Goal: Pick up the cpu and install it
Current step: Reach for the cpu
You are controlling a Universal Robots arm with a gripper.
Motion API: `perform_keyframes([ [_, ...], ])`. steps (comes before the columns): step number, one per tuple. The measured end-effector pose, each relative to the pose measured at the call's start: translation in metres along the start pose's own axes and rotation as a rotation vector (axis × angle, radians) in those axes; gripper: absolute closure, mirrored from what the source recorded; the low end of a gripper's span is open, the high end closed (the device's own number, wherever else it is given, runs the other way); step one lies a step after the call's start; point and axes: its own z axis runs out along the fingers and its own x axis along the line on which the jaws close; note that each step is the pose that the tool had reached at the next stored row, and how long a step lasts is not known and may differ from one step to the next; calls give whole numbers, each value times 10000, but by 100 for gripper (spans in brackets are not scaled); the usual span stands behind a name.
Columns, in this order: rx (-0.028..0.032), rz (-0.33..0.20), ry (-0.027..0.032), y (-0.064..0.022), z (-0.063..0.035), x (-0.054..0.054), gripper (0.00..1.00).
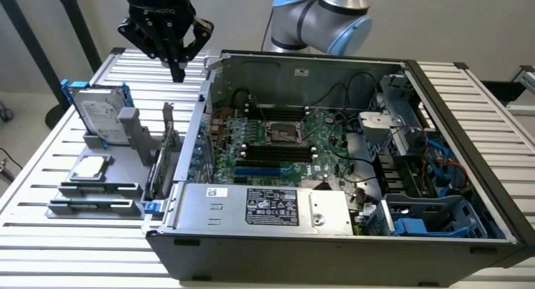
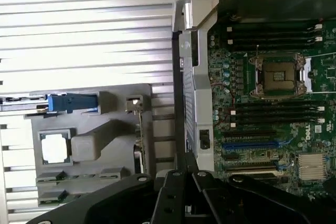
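Exterior view first: my gripper (image 1: pixel 178 73) hangs clenched and empty, its black fingers pressed into one narrow point above the far part of the table (image 1: pixel 50 245), beside the back corner of the computer case (image 1: pixel 334 251). The grey and pale blue arm (image 1: pixel 322 16) curves behind that case.

The cpu (image 1: pixel 90 167) is a small flat square with a bright metal top and a thin darker rim. It lies flat in a square recess of the matte grey plastic holder (image 1: pixel 138 138), on the exterior view's left, outside the case and well apart from my fingers. In the wrist view the cpu (image 2: pixel 55 148) glares almost white.

I count one cpu, one silver hard drive (image 1: pixel 99 113) standing upright in a blue bracket, two dark green memory sticks in grey holders (image 1: pixel 99 189) just in front of the cpu, and one open metal case. Inside the case lie one green motherboard (image 1: pixel 326 135), one square socket (image 1: pixel 282 133) with a metal frame, and one boxy silver power supply (image 1: pixel 267 207) with a white label.

The table is ribbed, pale aluminium slats. A plain, light wall stands behind it.
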Motion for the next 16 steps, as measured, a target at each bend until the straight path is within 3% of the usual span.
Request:
perform_keyframes([
  [16,1,-1,1,-56,85,730,89],
])
